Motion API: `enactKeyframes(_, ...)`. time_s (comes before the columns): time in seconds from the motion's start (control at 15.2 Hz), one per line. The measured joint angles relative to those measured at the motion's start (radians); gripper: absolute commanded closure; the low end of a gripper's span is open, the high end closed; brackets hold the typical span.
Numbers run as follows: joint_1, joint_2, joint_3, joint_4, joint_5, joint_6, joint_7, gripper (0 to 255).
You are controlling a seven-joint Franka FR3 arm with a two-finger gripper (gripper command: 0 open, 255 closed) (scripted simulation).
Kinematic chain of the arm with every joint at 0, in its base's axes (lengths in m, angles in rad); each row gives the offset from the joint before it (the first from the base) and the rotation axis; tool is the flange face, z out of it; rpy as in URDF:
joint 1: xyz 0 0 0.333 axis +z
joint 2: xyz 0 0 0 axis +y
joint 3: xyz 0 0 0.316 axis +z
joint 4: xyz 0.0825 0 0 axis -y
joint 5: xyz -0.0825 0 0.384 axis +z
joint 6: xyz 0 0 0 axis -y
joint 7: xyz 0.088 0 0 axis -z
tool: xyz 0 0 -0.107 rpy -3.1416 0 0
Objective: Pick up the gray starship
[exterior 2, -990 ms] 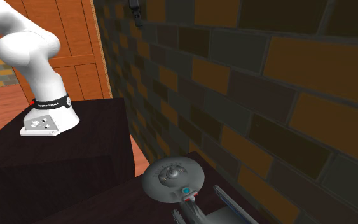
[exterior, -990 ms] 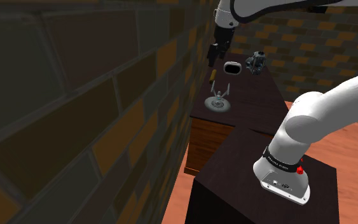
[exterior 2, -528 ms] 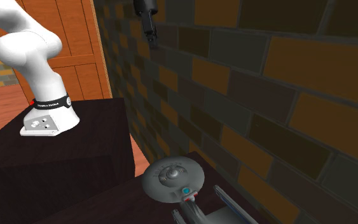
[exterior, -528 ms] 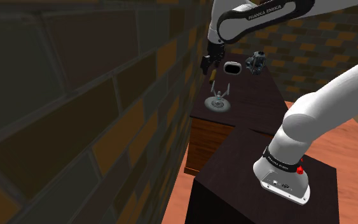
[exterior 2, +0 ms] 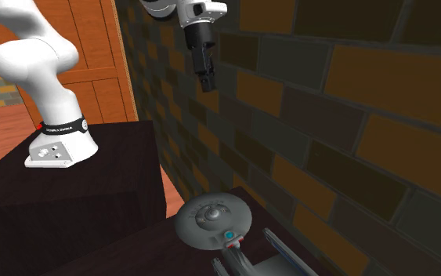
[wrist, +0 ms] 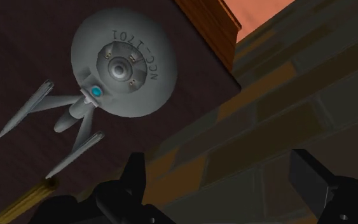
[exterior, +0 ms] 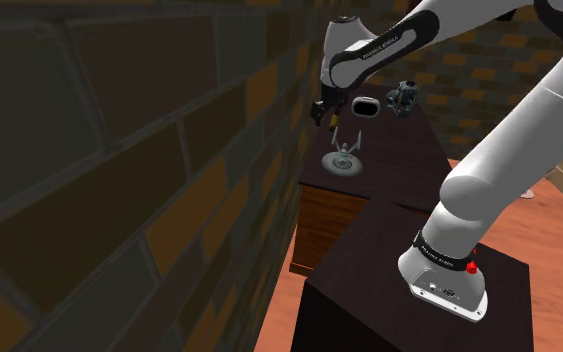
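Note:
The gray starship [exterior: 342, 158] lies flat on a dark wooden table [exterior: 409, 160], close to the brick wall, with its saucer toward the table's near end. It also appears as a gray starship [exterior 2: 215, 219] with a blue dot behind the saucer, and as a lettered saucer with two thin nacelles, the starship [wrist: 120, 70]. My black gripper [exterior: 319, 110] hangs in the air above it, next to the wall. The gripper [exterior 2: 206, 81] points down, well clear of the ship. The gripper [wrist: 222, 184] is open, with nothing between its fingers.
A brick wall [exterior: 149, 170] runs close along the table's side. A white ring-shaped object [exterior: 366, 105] and a dark object [exterior: 404, 95] stand farther back on the table. A small golden stick [wrist: 28, 198] lies near the ship's nacelles. The dark stand [exterior: 409, 290] is nearest.
The arm has swung down and toward the wall; the gripper has dropped lower above the starship and come fully into the second exterior view. The starship has not moved.

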Motion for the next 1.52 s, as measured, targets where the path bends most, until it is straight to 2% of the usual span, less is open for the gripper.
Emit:
enactKeyframes(0.59,-0.077,0.289,-0.058,0.125,-0.102,0.181,0.152,0)
enactKeyframes(0.99,-0.108,0.484,-0.107,0.250,-0.137,0.262,0.241,0)
enactKeyframes(1.52,-0.165,0.751,-0.159,0.475,-0.111,0.324,0.302,0)
